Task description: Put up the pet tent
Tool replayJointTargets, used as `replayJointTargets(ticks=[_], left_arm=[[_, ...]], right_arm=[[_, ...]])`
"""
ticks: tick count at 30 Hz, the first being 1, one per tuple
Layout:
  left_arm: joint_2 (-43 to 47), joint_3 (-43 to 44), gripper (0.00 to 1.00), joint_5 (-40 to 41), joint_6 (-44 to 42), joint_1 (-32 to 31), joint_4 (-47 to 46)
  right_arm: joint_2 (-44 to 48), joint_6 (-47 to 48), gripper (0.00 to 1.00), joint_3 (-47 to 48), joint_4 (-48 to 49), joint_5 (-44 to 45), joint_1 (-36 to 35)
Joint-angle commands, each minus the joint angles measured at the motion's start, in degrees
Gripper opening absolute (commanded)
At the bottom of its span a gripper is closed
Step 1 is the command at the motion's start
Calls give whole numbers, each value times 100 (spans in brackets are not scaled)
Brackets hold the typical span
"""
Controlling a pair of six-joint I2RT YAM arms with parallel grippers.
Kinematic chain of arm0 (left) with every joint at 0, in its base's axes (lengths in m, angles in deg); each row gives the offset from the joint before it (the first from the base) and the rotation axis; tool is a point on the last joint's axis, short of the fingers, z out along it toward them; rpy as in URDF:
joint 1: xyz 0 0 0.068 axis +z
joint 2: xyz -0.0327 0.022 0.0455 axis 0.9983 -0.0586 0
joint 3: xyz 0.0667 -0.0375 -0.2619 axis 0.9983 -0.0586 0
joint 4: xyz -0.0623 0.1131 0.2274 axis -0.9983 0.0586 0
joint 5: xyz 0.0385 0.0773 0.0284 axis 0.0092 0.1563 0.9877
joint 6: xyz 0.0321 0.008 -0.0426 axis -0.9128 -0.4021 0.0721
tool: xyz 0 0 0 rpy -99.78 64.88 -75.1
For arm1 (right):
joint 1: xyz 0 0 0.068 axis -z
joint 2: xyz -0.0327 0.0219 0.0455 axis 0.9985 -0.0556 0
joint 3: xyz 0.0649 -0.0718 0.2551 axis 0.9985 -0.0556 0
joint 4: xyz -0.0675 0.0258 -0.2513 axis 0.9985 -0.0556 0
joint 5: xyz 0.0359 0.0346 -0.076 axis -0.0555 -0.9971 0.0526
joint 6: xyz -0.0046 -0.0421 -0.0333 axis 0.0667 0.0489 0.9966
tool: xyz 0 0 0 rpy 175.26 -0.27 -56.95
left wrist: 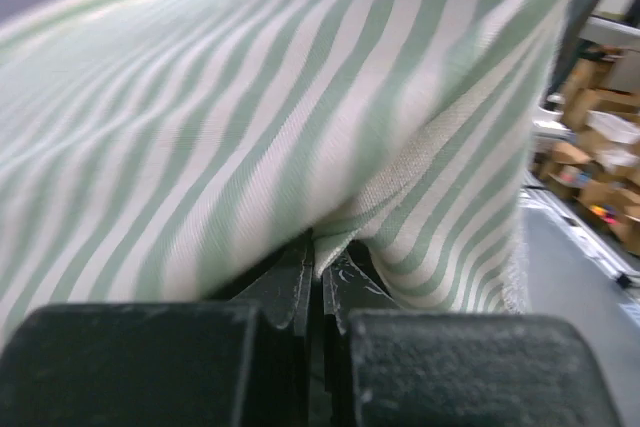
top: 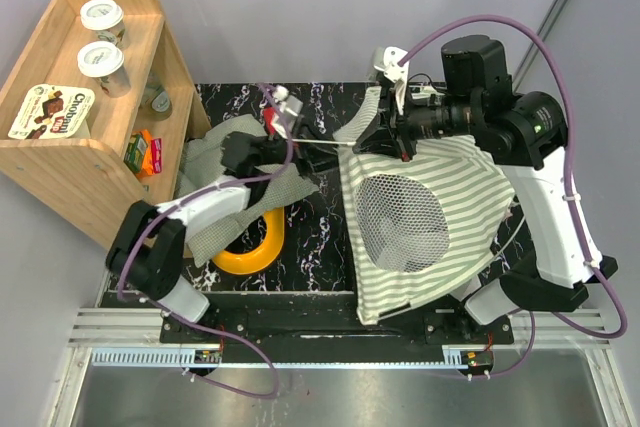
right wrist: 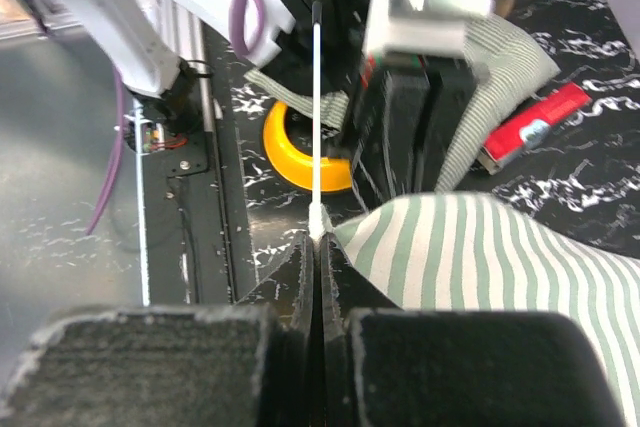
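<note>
From above, the pet tent (top: 470, 197) lies on the right half of the bench (top: 320, 247). It is a slack striped sheet with its round mesh window (top: 400, 219) facing up. Its far edge is lifted where the right arm (top: 550, 207) reaches in. The left arm (top: 190, 212) crosses a checked cushion (top: 298, 187) and a yellow ring (top: 255, 252) toward that same edge. A thin pole (top: 335, 143) runs between the two arms, and a wooden shelf (top: 60, 177) stands at the far left. Judged from this, little is done: no frame holds the tent up, so the poles remain to be seated and the fabric raised. Neither grip can be read here.

The left wrist view settles one. The left claw (left wrist: 320, 257) is clenched, with a fold of the striped fabric pinched between its fingers. Cloth fills nearly the whole picture and hides the pole and the bench.

The right wrist view settles the other. The right claw (right wrist: 317, 247) is clenched on the pole where it meets the tent's edge, and the pole runs straight away toward the left arm. This view shows a red packet (right wrist: 530, 127) on the bench. It also shows the left claw standing just beside the pole.
</note>
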Motion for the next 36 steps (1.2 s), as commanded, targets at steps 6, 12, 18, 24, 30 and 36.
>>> replayJointTargets(ticks=[6,12,18,24,30,36], left_arm=[[1161,-149,0,50,-2425,910,2139],[1495,-193,0,-854,-2590,1420,3013],[1724,585,0,-1025,-5934,1887,7614],[1741,1108,0,-531,-8277,2071,9705],[1689,1090,0,-364,-8697,2309,9854],[1698,923,0,-373,-9418,2230,10380]], right_arm=[[232,85,0,62,93,234,15],[240,102,0,-140,-12,1085,24],[109,137,0,-632,85,1982,24],[125,129,0,-1386,224,2168,112],[662,-47,0,-2793,962,1993,331],[618,-302,0,-3664,1920,1123,331]])
